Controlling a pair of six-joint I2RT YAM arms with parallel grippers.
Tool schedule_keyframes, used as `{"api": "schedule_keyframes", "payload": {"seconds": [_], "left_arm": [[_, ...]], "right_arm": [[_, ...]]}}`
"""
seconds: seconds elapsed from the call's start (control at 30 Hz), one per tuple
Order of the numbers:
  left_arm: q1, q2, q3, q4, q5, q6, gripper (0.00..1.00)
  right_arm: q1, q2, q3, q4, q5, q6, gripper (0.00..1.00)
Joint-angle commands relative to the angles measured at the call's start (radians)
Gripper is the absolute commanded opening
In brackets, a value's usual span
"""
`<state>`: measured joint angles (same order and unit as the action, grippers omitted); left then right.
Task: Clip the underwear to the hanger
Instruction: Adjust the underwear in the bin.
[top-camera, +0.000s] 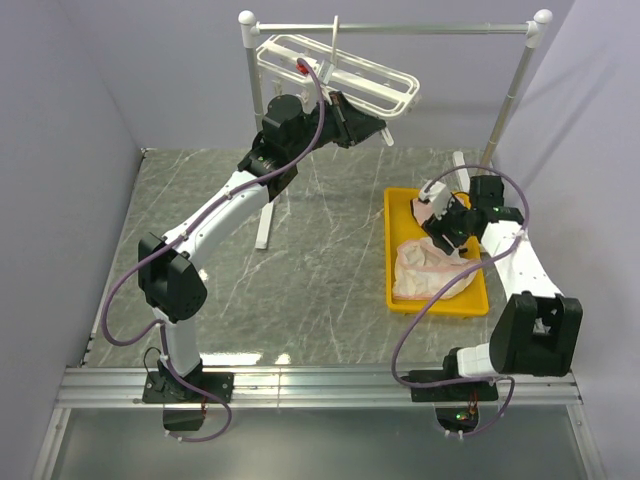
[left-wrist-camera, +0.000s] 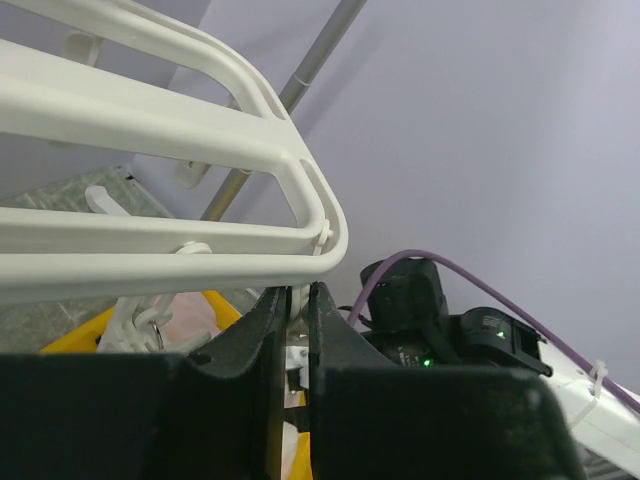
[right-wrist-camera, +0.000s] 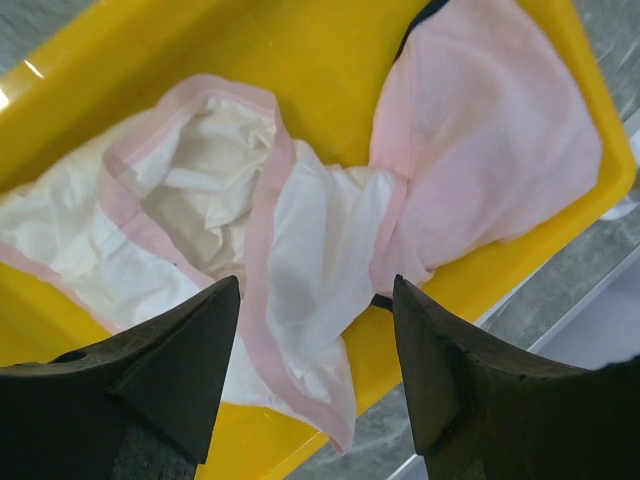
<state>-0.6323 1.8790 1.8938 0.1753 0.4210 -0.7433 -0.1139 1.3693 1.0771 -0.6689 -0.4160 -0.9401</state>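
Observation:
The white hanger hangs from the rail at the back. My left gripper is raised to its right end. In the left wrist view the jaws stand almost together, shut on a small white clip under the hanger's corner. The underwear lies crumpled in a yellow tray on the right. My right gripper hovers just over it, open. Between its fingertips a pale brief with a pink band shows untouched. A pinker one lies beside it.
A grey rail stand with white ball ends spans the back, its right leg slanting down close behind the tray. The tray's edge and the marble table lie under the right fingers. Purple walls close in both sides.

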Motion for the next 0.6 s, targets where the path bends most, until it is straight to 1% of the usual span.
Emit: {"api": "schedule_keyframes", "payload": {"seconds": [0.0,0.1,0.27,0.4,0.43,0.47,0.5,0.53,0.57], "left_arm": [[0.003,0.009,0.034,0.029,0.007,0.007,0.0],[0.003,0.012,0.037,0.03,0.01,0.005,0.0],[0.003,0.011,0.033,0.029,0.007,0.005,0.0],[0.003,0.009,0.027,0.027,0.007,0.009,0.0],[0.003,0.008,0.027,0.029,0.007,0.009,0.0],[0.003,0.008,0.027,0.029,0.01,0.007,0.0],[0.005,0.009,0.028,0.03,0.01,0.005,0.0],[0.003,0.011,0.028,0.032,0.012,0.004,0.0],[0.003,0.012,0.03,0.032,0.01,-0.001,0.0]], "right_arm": [[0.035,0.037,-0.02,0.089,0.155,-0.014,0.7],[0.052,0.053,-0.054,0.132,0.204,-0.034,0.71],[0.082,0.056,-0.055,0.111,0.184,-0.023,0.72],[0.109,0.007,-0.094,0.121,0.197,-0.028,0.73],[0.109,-0.002,-0.133,0.138,0.235,-0.034,0.73],[0.15,-0.013,-0.156,0.161,0.258,-0.04,0.73],[0.157,-0.025,-0.179,0.223,0.284,-0.043,0.73],[0.164,-0.032,-0.227,0.261,0.349,-0.054,0.73],[0.175,-0.035,-0.249,0.297,0.377,-0.06,0.73]]}}
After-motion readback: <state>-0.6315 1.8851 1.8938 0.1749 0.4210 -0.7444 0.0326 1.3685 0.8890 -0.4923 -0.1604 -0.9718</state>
